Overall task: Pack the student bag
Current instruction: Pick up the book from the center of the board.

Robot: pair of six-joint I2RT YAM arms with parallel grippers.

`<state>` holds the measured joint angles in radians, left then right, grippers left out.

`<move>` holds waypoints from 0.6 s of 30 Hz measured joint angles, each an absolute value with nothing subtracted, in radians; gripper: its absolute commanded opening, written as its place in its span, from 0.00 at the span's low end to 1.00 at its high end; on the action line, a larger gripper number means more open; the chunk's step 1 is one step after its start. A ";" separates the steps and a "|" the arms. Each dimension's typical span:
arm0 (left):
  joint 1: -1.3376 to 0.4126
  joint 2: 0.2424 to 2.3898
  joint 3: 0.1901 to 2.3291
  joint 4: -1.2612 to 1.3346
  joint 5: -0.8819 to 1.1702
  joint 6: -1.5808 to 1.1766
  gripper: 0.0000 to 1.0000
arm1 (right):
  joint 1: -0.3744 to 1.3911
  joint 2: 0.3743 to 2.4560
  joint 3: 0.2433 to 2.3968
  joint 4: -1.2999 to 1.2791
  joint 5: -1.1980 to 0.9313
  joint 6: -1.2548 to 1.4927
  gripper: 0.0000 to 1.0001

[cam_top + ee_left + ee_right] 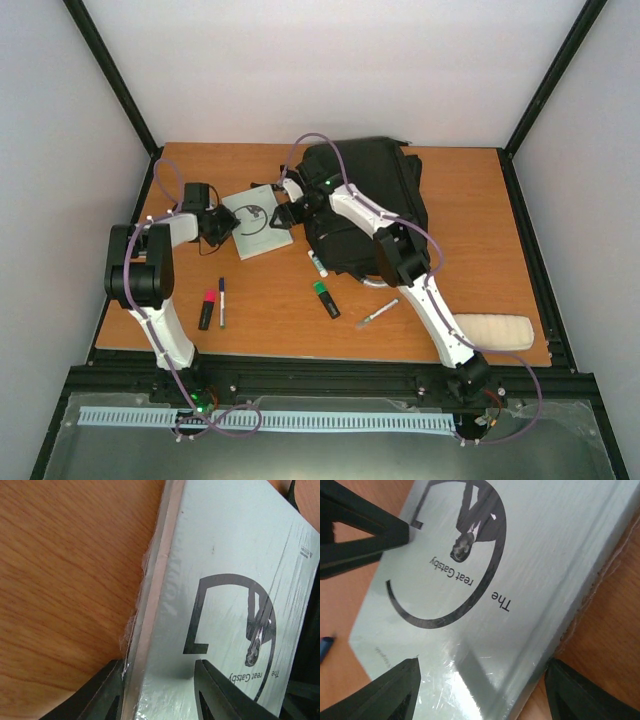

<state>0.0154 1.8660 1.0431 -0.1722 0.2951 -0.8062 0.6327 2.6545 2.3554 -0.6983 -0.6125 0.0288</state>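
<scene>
**Now: one book between two sets of jaws**

The student bag, a large black fabric backpack, lies slumped at the far middle-right of the counter, just right of the book, with the right arm stretched over it. There is one bag, one Great Gatsby book, one white pouch, and five pens and highlighters. The left jaws are closed on the book's edge, one finger on the cover. The right jaws stand wide, straddling the opposite edge without clamping it.

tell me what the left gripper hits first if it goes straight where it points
The book: its edge lies between the fingers of the left gripper, so it would likely push into that at once.
</scene>
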 measured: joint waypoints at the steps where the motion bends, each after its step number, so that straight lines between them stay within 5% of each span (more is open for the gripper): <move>1: 0.015 1.869 1.045 -0.172 0.294 -0.805 0.36 | 0.627 2.657 2.355 -0.694 -0.638 0.040 0.69; 18: 0.016 1.866 0.995 -0.048 0.274 -0.801 0.36 | 0.561 2.625 2.234 -0.452 -0.984 0.413 0.69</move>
<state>0.0162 1.8660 0.9947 -0.0483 0.2737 -0.8005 0.5613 2.6251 2.2341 -0.4522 -0.9844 0.4126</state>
